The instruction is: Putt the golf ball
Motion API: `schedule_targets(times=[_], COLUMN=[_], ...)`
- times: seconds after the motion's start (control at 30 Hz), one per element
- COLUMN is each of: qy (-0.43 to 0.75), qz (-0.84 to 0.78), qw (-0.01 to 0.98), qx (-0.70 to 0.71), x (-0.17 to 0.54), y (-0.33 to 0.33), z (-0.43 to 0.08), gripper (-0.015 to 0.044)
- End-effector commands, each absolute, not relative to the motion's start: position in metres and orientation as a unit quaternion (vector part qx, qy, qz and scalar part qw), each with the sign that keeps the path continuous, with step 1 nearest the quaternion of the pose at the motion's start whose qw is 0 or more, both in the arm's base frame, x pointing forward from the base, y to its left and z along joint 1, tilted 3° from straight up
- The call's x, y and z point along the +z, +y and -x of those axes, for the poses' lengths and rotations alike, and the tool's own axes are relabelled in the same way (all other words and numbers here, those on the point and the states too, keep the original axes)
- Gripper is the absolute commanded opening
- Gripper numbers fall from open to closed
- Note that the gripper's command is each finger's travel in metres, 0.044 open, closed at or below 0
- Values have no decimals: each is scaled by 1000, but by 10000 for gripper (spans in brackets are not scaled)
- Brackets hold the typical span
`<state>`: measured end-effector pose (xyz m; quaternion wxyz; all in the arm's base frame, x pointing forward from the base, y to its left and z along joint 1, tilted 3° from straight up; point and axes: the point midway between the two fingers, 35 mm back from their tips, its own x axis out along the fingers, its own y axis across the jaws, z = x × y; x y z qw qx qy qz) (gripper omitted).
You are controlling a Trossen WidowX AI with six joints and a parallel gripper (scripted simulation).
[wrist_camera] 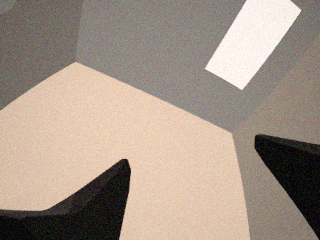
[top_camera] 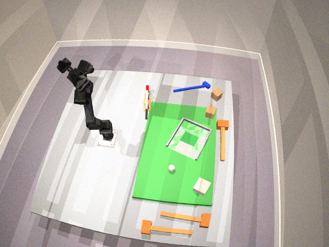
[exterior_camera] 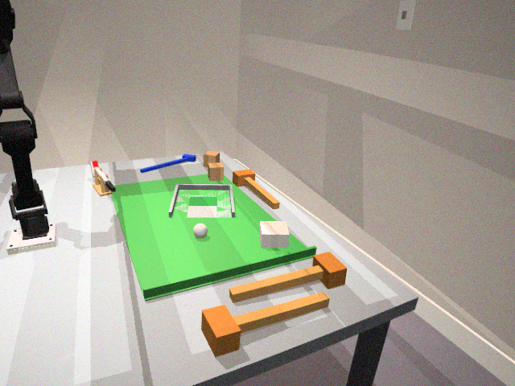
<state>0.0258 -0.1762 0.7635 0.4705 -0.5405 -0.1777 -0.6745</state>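
Note:
The red putter, with its red head (top_camera: pixel 147 88) (exterior_camera: pixel 94 164), white shaft and black grip, rests tilted on a small wooden stand (top_camera: pixel 148 107) (exterior_camera: pixel 100 190) beside the mat's back left corner. The white golf ball (top_camera: pixel 171 168) (exterior_camera: pixel 199 230) sits on the green mat (top_camera: pixel 157 183) (exterior_camera: pixel 166 265), in front of the pale ramp (top_camera: pixel 184 148) (exterior_camera: pixel 202 211). The ramp leads to the raised green (top_camera: pixel 189 138) (exterior_camera: pixel 203 201) inside grey rails. My gripper (top_camera: pixel 74 64) (wrist_camera: pixel 193 154) is open and empty, high up at the back left, far from the putter; the exterior view does not show it.
A blue putter (top_camera: pixel 189 88) (exterior_camera: pixel 164 165) lies behind the mat. Two wooden cubes (top_camera: pixel 216 94) (top_camera: pixel 210 111) stand at the back right. An orange mallet (top_camera: pixel 222 143) (exterior_camera: pixel 261 193) lies right of the mat, two more in front. A white block (top_camera: pixel 202 185) (exterior_camera: pixel 274 234) stands on the mat.

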Motion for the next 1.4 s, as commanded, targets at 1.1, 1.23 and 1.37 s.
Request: schedule_targets(times=[1.1,1.23,1.37], qy=[-52,-61,-79], qz=[400,289,166], qw=[-677,-757,-813], qx=[-615,-583,-552], x=[603,552,496], y=[295,318,331], z=[-113,-147,-182], gripper=[440,440,440])
